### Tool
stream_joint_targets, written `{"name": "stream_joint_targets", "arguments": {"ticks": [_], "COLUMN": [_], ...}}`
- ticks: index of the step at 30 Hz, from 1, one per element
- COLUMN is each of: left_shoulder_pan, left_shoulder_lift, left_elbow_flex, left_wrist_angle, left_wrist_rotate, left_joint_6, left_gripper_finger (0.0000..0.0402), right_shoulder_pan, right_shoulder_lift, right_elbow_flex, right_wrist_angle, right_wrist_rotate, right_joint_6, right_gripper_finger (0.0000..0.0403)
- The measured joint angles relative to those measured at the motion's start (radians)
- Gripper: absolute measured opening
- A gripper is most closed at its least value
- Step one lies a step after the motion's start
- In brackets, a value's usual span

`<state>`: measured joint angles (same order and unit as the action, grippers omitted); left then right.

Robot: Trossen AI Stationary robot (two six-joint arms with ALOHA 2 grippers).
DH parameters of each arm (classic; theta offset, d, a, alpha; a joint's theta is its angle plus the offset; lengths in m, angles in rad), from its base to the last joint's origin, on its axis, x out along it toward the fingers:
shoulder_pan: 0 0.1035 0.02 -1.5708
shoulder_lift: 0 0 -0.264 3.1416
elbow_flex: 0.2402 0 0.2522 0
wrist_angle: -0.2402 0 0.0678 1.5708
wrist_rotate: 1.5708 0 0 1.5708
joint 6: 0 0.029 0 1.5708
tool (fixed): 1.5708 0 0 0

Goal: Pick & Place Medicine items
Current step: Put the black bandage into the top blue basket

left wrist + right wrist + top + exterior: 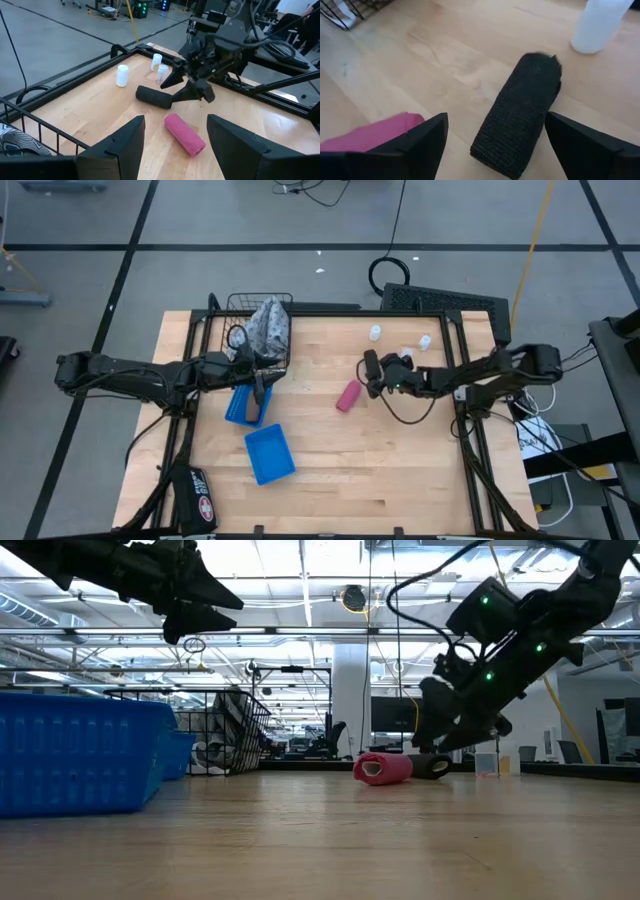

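Trays (268, 452) of blue plastic lie nearest me at about seven o'clock on the surface (400, 470), and nothing I can make out but a brown roll lies in them, so I judge the sorting barely begun. Toward the centre, the pink tube (347, 396) lies on its side, with the black bandage roll just beyond at one o'clock. The right hand (192, 82) hovers over that roll, fingers spread wide, gripping nothing. The left hand (262, 388) waits at nine o'clock, parted and empty. Farthest off, three white bottles (376, 333) stand near the back edge.
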<state>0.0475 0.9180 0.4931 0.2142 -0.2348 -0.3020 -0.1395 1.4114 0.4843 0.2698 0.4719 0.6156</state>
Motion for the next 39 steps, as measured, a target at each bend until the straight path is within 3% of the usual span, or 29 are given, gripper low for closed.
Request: {"name": "stream_joint_targets", "arguments": {"ticks": [6, 13, 29, 39], "left_shoulder_pan": [0.0, 0.0, 0.0, 0.0], "left_shoulder_lift": [0.0, 0.0, 0.0, 0.0], "left_elbow_flex": [0.0, 0.0, 0.0, 0.0], "left_wrist_angle": [0.0, 0.0, 0.0, 0.0], "left_wrist_rotate": [0.0, 0.001, 0.001, -0.009], "left_joint_6": [-0.008, -0.009, -0.011, -0.01], "left_gripper_finger": [0.0223, 0.0223, 0.0223, 0.0223], "right_shoulder_pan": [-0.004, -0.005, -0.003, -0.003], "right_shoulder_lift": [0.101, 0.121, 0.12, -0.07], "right_elbow_flex": [0.0, 0.0, 0.0, -0.001], "right_wrist_angle": [0.062, 0.063, 0.048, 0.052], "right_wrist_rotate": [0.003, 0.063, 0.076, -0.147], "right_joint_6": [0.003, 0.038, -0.037, -0.199], "right_gripper_finger": [0.0305, 0.0271, 0.0136, 0.0059]}}
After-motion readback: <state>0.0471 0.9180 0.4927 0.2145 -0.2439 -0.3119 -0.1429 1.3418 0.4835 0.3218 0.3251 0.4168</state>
